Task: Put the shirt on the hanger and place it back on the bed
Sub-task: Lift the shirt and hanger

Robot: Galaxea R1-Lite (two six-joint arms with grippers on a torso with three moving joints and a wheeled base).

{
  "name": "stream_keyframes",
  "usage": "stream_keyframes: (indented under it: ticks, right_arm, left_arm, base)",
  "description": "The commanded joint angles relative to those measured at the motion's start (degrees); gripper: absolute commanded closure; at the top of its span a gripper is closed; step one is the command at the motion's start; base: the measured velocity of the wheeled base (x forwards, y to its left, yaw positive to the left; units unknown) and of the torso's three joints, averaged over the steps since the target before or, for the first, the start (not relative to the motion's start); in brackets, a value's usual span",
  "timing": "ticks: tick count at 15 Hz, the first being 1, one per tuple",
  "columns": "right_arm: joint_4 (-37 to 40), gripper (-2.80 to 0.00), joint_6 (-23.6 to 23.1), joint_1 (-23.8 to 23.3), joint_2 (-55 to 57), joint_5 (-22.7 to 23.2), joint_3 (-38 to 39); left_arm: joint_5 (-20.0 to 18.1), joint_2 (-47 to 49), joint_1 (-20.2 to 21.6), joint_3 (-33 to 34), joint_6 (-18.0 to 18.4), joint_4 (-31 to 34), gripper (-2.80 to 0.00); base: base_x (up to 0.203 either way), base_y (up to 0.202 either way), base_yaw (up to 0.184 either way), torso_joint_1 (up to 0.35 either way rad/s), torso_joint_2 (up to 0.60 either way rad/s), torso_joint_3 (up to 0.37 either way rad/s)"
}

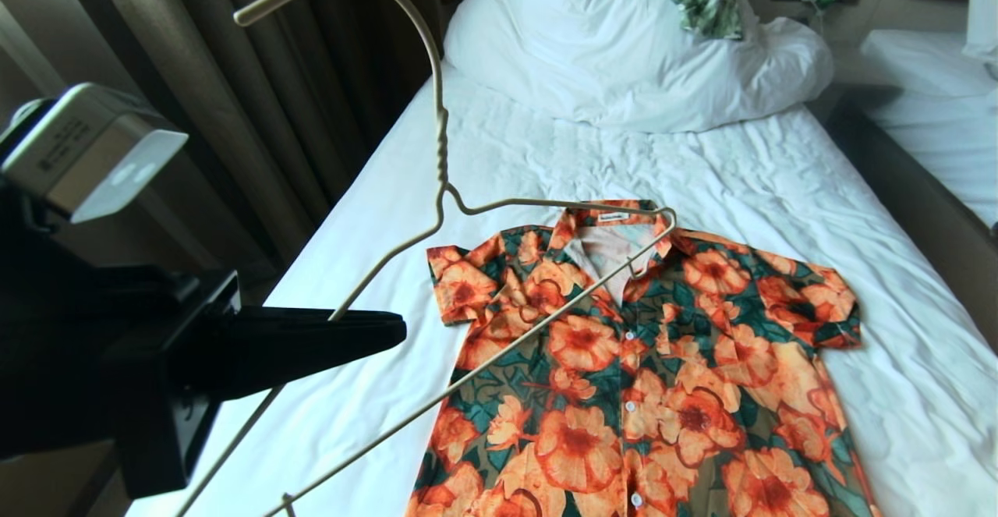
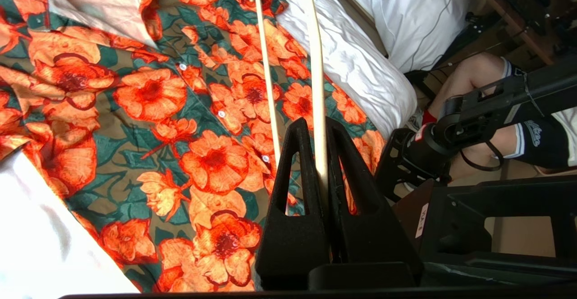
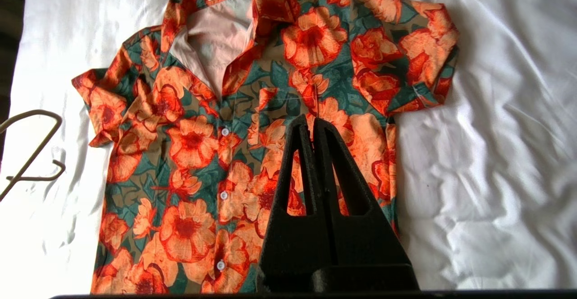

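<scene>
The hanger (image 1: 440, 189) is held up over the shirt (image 1: 663, 377) by the left gripper (image 1: 382, 330); the right gripper (image 3: 311, 125) is pinched empty above it.

Soft daylight floods the bed (image 1: 546, 166), blowing its white sheet out to glare beside the shirt (image 1: 663, 377) in both wrist views, while the curtain (image 1: 257, 96) beside the bed stays dim, the left tool (image 1: 390, 330) shows as featureless black, and only wrinkle shadows cross the sheet.
</scene>
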Motion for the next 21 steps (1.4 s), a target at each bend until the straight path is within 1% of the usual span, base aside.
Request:
stream_keyframes:
  ticks: [1, 6, 8, 13, 15, 17, 20, 21]
  right_arm:
    - [0.25, 0.00, 0.74, 1.19, 9.97, 0.10, -3.93]
    - [2.47, 0.00, 3.97, 6.46, 29.35, -0.79, -17.99]
    - [2.84, 0.00, 4.61, 7.36, 37.37, -1.95, -23.81]
    - [2.54, 0.00, 5.11, 8.52, 53.52, -3.27, -37.88]
    - [1.42, 0.00, 5.49, 9.59, 58.11, -3.40, -40.21]
    - [-1.74, 0.00, 7.03, 11.02, 62.65, -3.45, -42.72]
    - [-2.00, 0.00, 7.59, 12.72, 67.58, -3.92, -47.72]
    - [-2.10, -2.80, 8.04, 12.77, 68.77, -3.91, -49.38]
  left_arm:
    - [0.03, -0.23, 0.05, 0.49, -0.06, -0.05, 0.00]
    - [-0.12, 0.12, -0.22, 2.45, -0.57, -0.49, 0.00]
    - [-0.13, -0.50, -1.01, 3.06, -2.60, -0.75, 0.00]
    - [-0.04, 0.21, -1.01, 2.89, -2.52, -0.92, 0.00]
    - [-0.21, 0.33, -1.37, 2.85, -2.60, -1.04, 0.00]
    - [-0.13, 0.29, -1.98, 2.80, -2.60, -1.63, 0.00]
    - [-0.13, 0.12, -2.06, 2.80, -2.52, -1.63, 0.00]
    - [-0.13, -0.15, -2.03, 2.95, -2.60, -1.63, 0.00]
  base:
    - [0.000, 0.000, 0.000, 0.000, 0.00, 0.000]
    - [0.000, 0.000, 0.000, 0.000, 0.00, 0.000]
    - [0.000, 0.000, 0.000, 0.000, 0.00, 0.000]
    - [0.000, 0.000, 0.000, 0.000, 0.00, 0.000]
    - [0.000, 0.000, 0.000, 0.000, 0.00, 0.000]
    - [0.000, 0.000, 0.000, 0.000, 0.00, 0.000]
    - [0.000, 0.000, 0.000, 0.000, 0.00, 0.000]
    - [0.000, 0.000, 0.000, 0.000, 0.00, 0.000]
